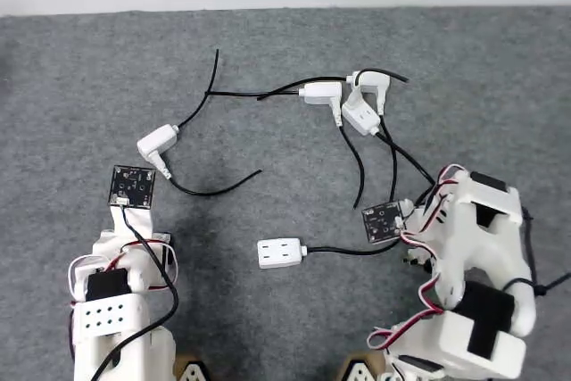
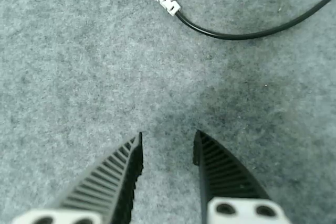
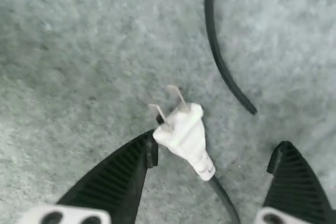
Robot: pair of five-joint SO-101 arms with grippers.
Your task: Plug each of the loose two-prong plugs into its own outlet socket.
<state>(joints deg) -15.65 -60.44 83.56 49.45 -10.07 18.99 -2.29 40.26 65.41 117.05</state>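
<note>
L gripper (image 2: 168, 135): near-left of table, low over grey carpet (image 1: 268, 42). Fingers parted a little, nothing btwn them.

Left piece (image 1: 156, 142): white outlet block w/ a plug already in it, black cord from each. Lies flat on carpet just beyond L gripper, apart from it. Plug's cord loops off toward mid-table.

Outlet block (image 1: 278, 252): white, multi-socket, slots facing up. Sits mid-table on the near side, btwn the two arms. Its black cord (image 1: 343, 251) runs right and goes under the R arm. Left piece and far pieces all lie well apart from it.

Far pieces, 3 pcs: white outlet blocks w/ plugs already in them, black cords, bunched at far centre-right. First far piece (image 1: 321, 93) lies on its side. Second far piece (image 1: 361, 116) and third far piece (image 1: 370, 84) are just beside it, the two touching or nearly so. Cords cross each other.

R gripper (image 3: 218, 142): near-right of table, just right of outlet block. Fingers spread wide, not clamped on anything.

Near plug (image 3: 184, 135): white two-prong plug on carpet btwn R fingers, against one fingertip, clear of the other, prongs pointing away from gripper. Loose cord end (image 3: 231, 85) lies just beyond it.
</note>
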